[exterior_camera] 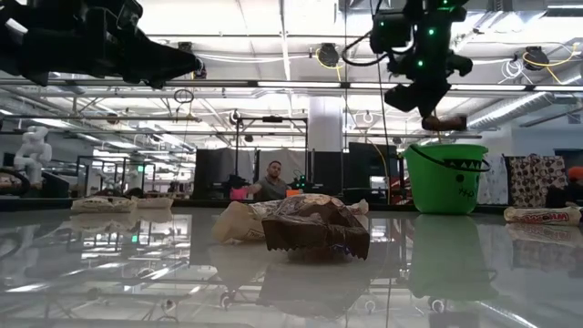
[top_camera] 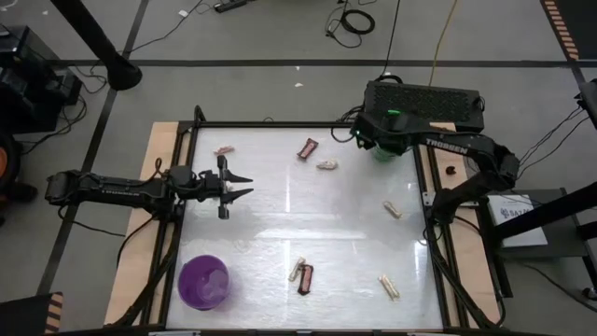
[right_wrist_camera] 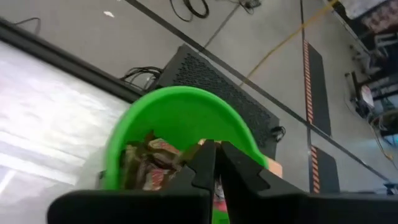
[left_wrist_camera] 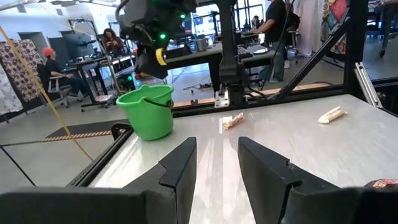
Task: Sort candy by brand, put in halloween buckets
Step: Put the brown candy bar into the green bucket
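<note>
Hovering above the green bucket (right_wrist_camera: 180, 130) at the far right of the table (top_camera: 308, 219), the right gripper (right_wrist_camera: 214, 168) points down into it, its fingers nearly together on a dark-wrapped candy bar (exterior_camera: 444, 121) that pokes out level just above the rim in the low view. Several wrapped candies (right_wrist_camera: 149, 163) already lie on the bucket's floor. The left gripper (top_camera: 238, 185) hangs over the left side of the table with its fingers (left_wrist_camera: 180, 165) apart and nothing between them. A purple bucket (top_camera: 203, 282) stands at the near left corner. Loose candy remains scattered on the tabletop: a dark bar (top_camera: 308, 147) and a pale bar (top_camera: 326, 165) at the far middle, a pale piece (top_camera: 224, 149) at the far left, a pale bar (top_camera: 393, 209) at the right, another pale bar (top_camera: 388, 286) at the near right, and a dark bar (top_camera: 305, 279) touching a pale one (top_camera: 296, 271) at the near middle. People (left_wrist_camera: 53, 71) sit at desks in the room beyond the table.
</note>
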Motion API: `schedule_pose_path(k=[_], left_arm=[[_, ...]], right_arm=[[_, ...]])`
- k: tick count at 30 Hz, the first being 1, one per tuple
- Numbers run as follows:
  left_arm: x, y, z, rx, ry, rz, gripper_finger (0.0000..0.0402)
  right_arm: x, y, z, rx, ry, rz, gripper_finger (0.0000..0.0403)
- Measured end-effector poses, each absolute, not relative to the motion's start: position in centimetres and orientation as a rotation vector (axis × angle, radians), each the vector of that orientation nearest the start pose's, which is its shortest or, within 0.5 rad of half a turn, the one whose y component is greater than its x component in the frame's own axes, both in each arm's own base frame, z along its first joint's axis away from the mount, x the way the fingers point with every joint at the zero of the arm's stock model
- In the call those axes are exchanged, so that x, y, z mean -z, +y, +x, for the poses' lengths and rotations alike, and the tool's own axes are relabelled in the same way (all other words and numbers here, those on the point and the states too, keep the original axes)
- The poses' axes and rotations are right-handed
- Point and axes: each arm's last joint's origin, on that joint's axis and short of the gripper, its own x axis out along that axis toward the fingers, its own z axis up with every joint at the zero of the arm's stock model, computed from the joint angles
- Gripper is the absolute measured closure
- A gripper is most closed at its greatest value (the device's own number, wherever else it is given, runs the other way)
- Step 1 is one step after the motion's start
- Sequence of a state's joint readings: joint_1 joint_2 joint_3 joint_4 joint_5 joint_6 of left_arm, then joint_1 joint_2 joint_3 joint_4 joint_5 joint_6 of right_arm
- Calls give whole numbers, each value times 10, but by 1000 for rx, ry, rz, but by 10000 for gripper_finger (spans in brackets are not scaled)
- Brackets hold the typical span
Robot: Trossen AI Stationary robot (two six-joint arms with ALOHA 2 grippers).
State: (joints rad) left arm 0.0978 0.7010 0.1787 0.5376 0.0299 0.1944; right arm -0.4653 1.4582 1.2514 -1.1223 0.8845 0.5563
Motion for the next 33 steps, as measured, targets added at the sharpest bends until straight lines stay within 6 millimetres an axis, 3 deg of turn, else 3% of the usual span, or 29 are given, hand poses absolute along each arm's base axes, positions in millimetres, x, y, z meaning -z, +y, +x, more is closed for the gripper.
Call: schedule_pose_path(k=[12, 18, 22, 26, 29, 33], left_arm=[[-205, 14, 157, -69, -8, 198, 274], [-205, 14, 157, -69, -8, 198, 274], [-205, 15, 157, -70, -9, 198, 274], [-205, 14, 157, -69, -10, 198, 274], [-205, 14, 157, -69, -9, 197, 274], [-205, 14, 157, -69, -9, 197, 274]], right_arm=[[-291, -147, 222, 1496, 990, 133, 334], [-295, -151, 238, 1375, 886, 175, 298], [-300, -149, 268, 1140, 725, 223, 280], [-290, -143, 307, 898, 619, 234, 271], [-267, -136, 338, 754, 616, 186, 271], [-219, -131, 372, 672, 671, 133, 270]])
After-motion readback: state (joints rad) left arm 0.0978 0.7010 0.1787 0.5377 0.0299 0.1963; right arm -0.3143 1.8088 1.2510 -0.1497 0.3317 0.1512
